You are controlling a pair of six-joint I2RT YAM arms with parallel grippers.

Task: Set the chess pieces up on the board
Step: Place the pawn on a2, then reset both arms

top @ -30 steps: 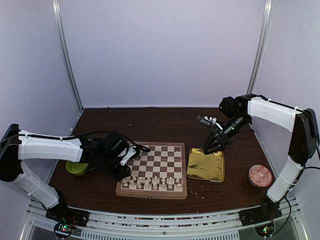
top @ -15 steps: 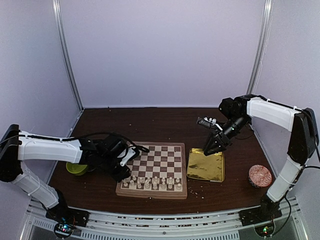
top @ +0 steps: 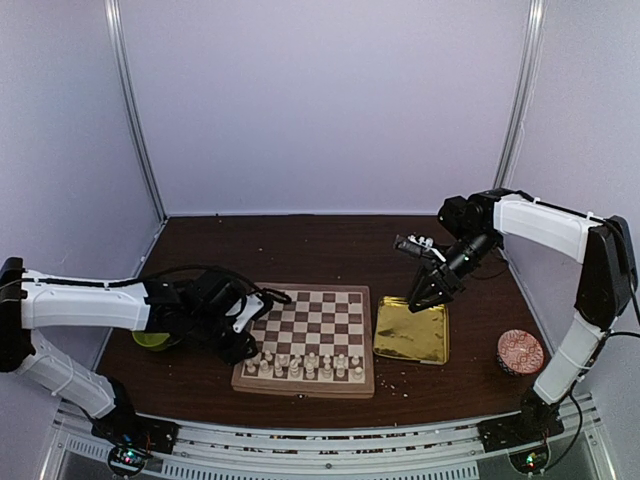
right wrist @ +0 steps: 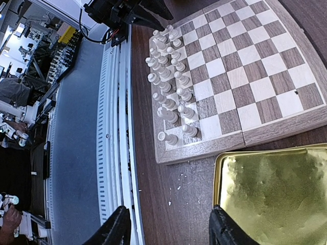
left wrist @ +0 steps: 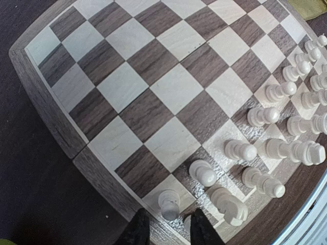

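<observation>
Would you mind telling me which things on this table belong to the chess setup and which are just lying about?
Part of the job:
- chess pieces
- board

Just lying about:
- gold tray
- green bowl
- round patterned disc
- crumbs

The board point(top: 322, 312) is open beyond the chess pieces point(top: 305, 366) crowding its near rows.
</observation>
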